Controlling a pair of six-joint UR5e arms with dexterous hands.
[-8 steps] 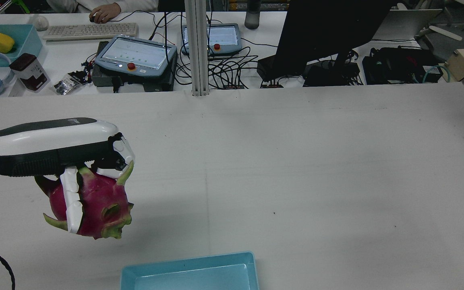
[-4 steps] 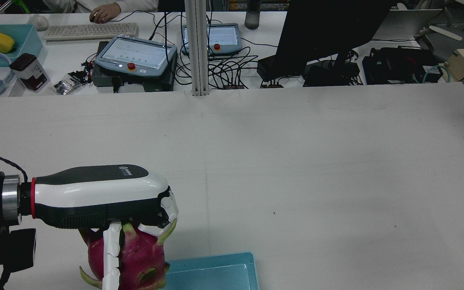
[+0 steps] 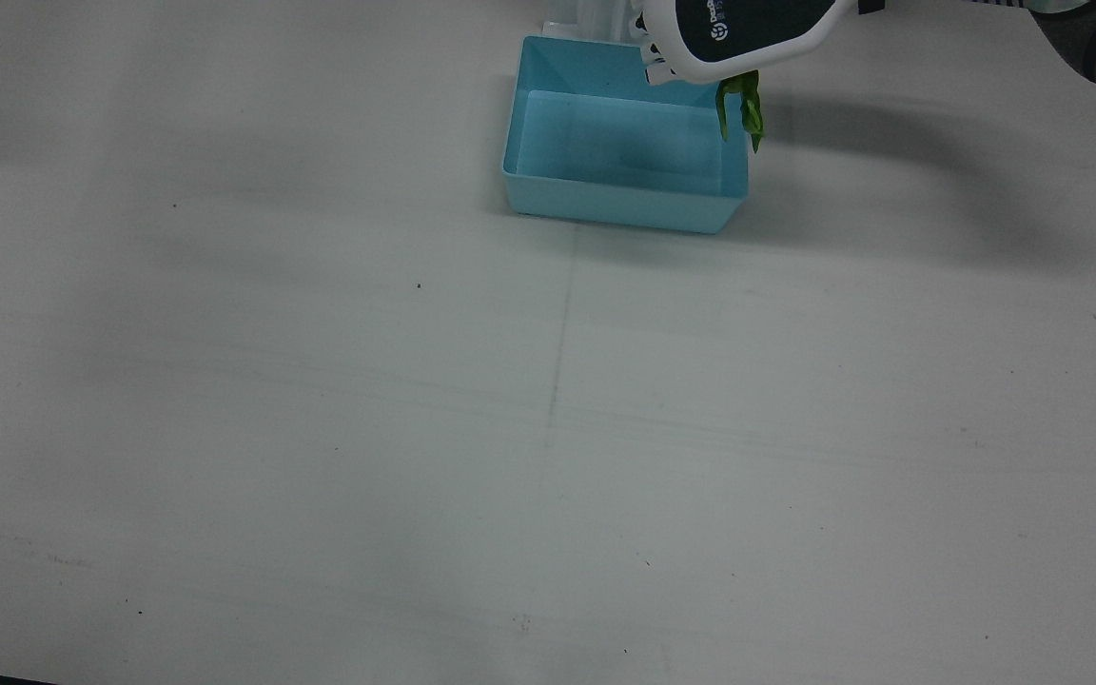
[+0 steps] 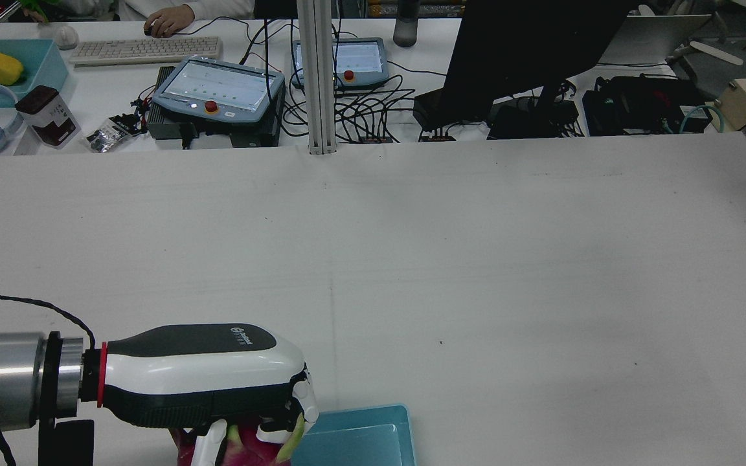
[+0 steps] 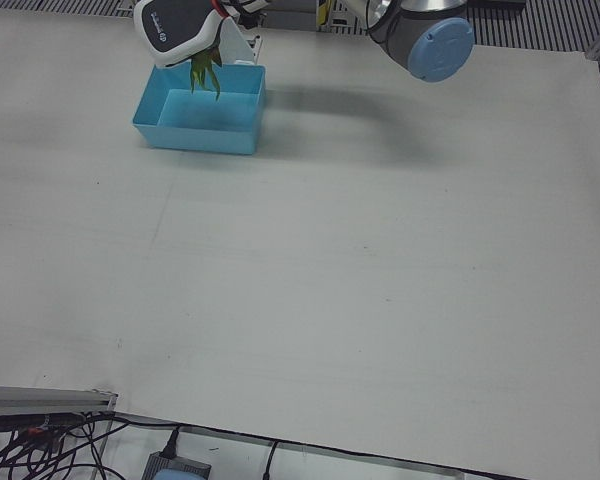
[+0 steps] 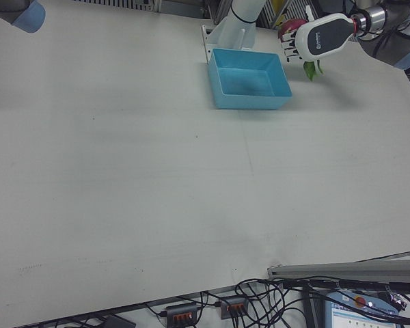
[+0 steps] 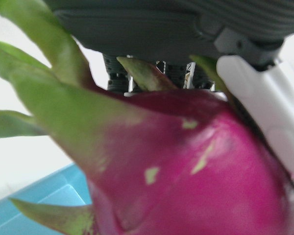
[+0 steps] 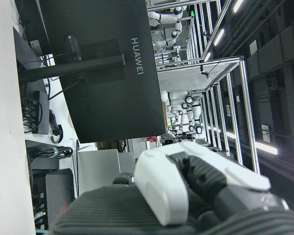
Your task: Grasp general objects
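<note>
Fruit: magenta, green-scaled dragon fruit [image 7: 196, 171], airborne, clasped under the white-and-black left hand [image 4: 217, 388], at the edge of the open light-blue plastic tray [image 3: 624, 200]. Grasp done; release into the tray seemingly remains. Right hand's [image 8: 186, 191] fingers: cannot tell.

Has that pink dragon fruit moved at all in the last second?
Yes. In the rear view the left hand has carried the dragon fruit toward the camera and rightward, up beside the blue tray.
</note>
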